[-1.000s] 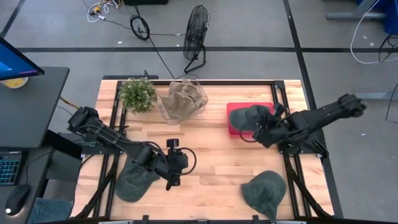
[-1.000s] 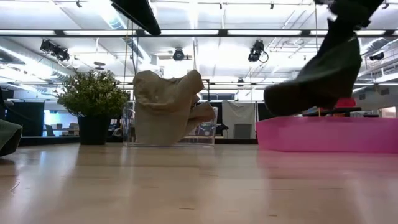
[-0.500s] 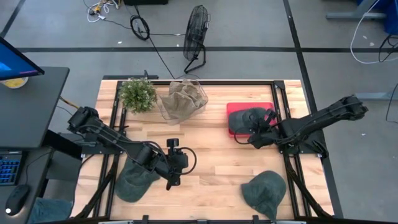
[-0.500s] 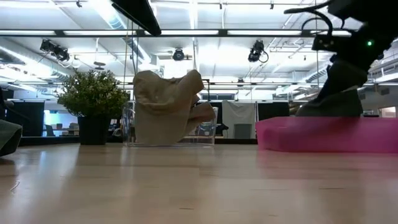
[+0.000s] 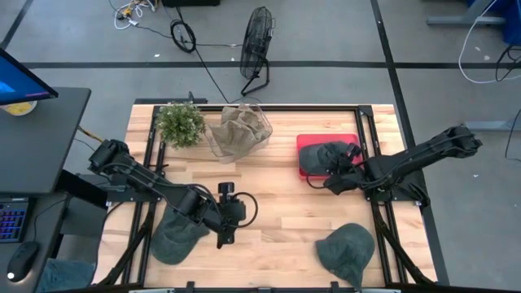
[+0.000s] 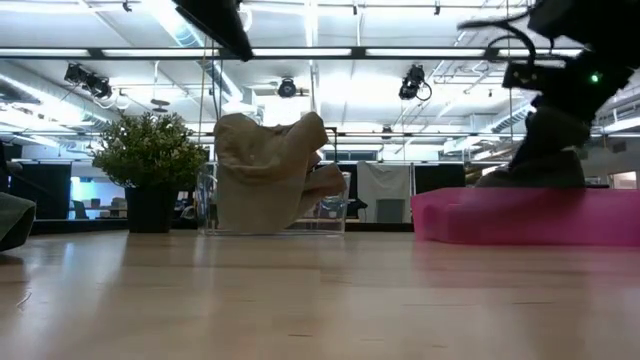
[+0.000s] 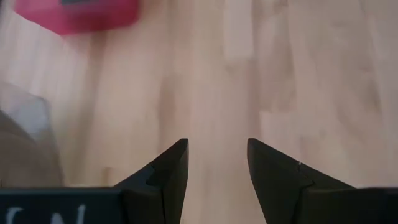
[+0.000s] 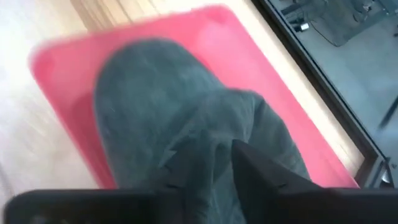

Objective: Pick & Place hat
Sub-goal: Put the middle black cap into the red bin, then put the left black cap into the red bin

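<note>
The right claw (image 5: 332, 181) is opening to let go of the dark green hat (image 5: 324, 154), which lies on the pink tray (image 5: 306, 143) at the table's (image 5: 277, 212) far right. The left claw (image 7: 214, 163) hovers over bare wood near the front, fingers parted and empty. No legible writing shows; white marks on the left wrist are cut off.

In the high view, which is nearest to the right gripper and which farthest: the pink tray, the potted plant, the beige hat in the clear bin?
Measured from the right gripper:
1. Pink tray, directly beside it, at the table's right rear.
2. Beige hat in the clear bin, rear middle.
3. Potted plant, rear left corner, farthest.
</note>
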Tool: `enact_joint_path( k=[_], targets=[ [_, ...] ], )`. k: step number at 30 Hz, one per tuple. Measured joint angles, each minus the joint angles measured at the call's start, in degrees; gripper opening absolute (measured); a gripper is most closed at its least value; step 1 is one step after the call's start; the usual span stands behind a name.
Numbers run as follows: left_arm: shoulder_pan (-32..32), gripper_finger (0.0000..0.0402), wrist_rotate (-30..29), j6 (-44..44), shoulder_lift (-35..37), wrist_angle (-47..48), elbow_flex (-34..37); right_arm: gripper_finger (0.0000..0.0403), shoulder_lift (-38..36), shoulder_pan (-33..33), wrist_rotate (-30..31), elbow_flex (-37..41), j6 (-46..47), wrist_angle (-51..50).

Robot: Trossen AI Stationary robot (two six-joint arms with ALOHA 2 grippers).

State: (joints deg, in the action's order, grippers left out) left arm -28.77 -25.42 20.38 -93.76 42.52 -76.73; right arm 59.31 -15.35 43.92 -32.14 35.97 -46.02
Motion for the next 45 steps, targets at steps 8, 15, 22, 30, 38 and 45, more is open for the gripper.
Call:
enact_joint_path(
  k=[8, 15, 22, 30, 38, 45],
  targets=[
    [-0.5, 0.0167, 12.9, 16.7, 0.0, 15.6, 0.0, 0.0167, 0.0, 0.0, 0.0, -11.4, -5.0, -0.3],
    [-5.4, 0.0167, 15.1, 29.3, 0.0, 32.1, 0.0, 0.0176, 0.0, -1.7, -8.2, -16.2, -10.8, 12.9],
    [-10.8, 0.017, 21.3, 35.0, 0.0, 31.3, 0.0, 0.0168, 3.6, -5.8, -14.8, -16.2, -15.3, 23.4],
    [-15.4, 0.0233, 21.8, 42.3, 0.0, 30.3, 1.1, 0.0174, 12.2, -8.2, -15.2, -16.2, -15.9, 28.2],
    [-17.5, 0.0266, 22.4, 45.1, 0.0, 17.0, 13.0, 0.0174, 17.6, -8.2, -15.1, -16.2, -17.0, 31.6],
    [-17.0, 0.0256, 23.4, 44.8, 0.0, 9.6, 21.3, 0.0168, 20.1, -8.1, -18.0, -16.2, -24.6, 41.6]
  ],
)
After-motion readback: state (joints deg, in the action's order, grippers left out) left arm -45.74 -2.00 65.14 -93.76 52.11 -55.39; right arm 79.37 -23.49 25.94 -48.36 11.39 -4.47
